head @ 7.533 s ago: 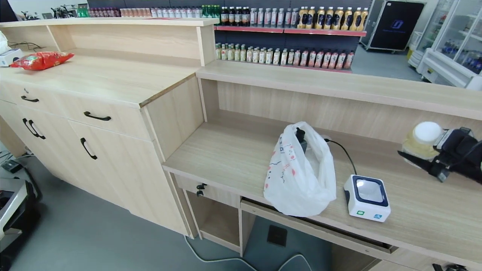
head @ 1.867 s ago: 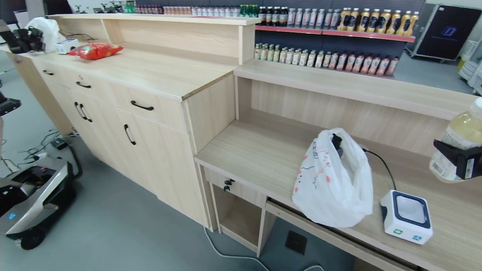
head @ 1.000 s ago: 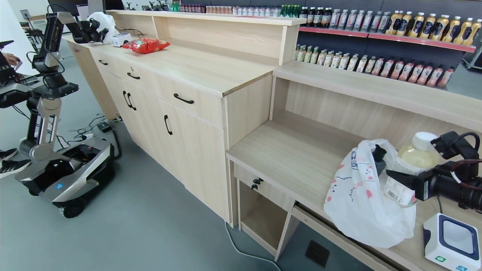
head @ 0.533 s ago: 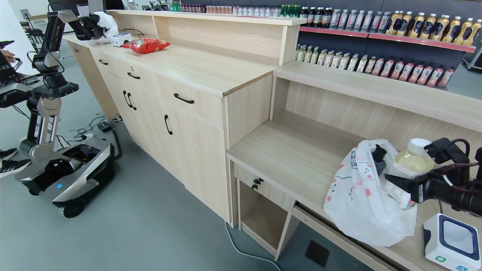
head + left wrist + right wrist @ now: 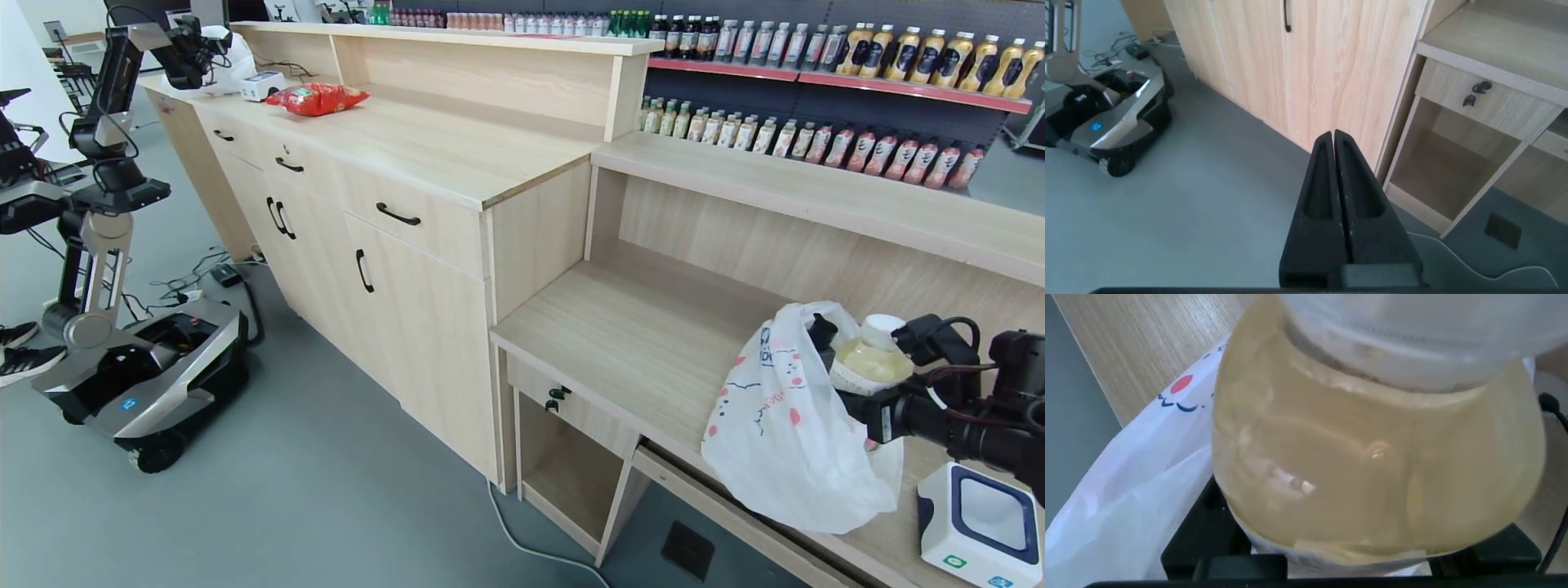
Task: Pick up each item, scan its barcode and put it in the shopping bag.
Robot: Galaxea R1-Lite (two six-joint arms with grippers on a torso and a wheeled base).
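We are at the bagging step, as we read it. In the lower right of the head view our right gripper (image 5: 867,402) is clamped on the bottle (image 5: 870,359). It holds the bottle cap up, leaning a little, with the lower part already down inside the mouth of the bag (image 5: 780,433). The right wrist view shows the bottle (image 5: 1372,457) held close, with the bag's white film (image 5: 1143,482) below and beside it.

The bag stands on the low counter (image 5: 645,343) close to its front edge, and the scanner (image 5: 976,523) is just to its right. A dark-topped item (image 5: 819,333) already stands in the bag, right beside the bottle.

To finish well, we should lower the bottle straight down until its base is supported. Letting go from height could tip the soft bag or knock the dark-topped item. We cannot see the bottom of the bag, so we should judge contact by feel rather than by sight.

We should then part the fingers only as far as needed, because the film lies close around them. After that we lift straight up and out, since a sideways pull could drag the bag toward the counter edge or into the scanner.

Our left gripper (image 5: 1334,155) hangs over the floor before the cabinets, fingers pressed together on nothing. It could steady the bag's rim if the film catches.
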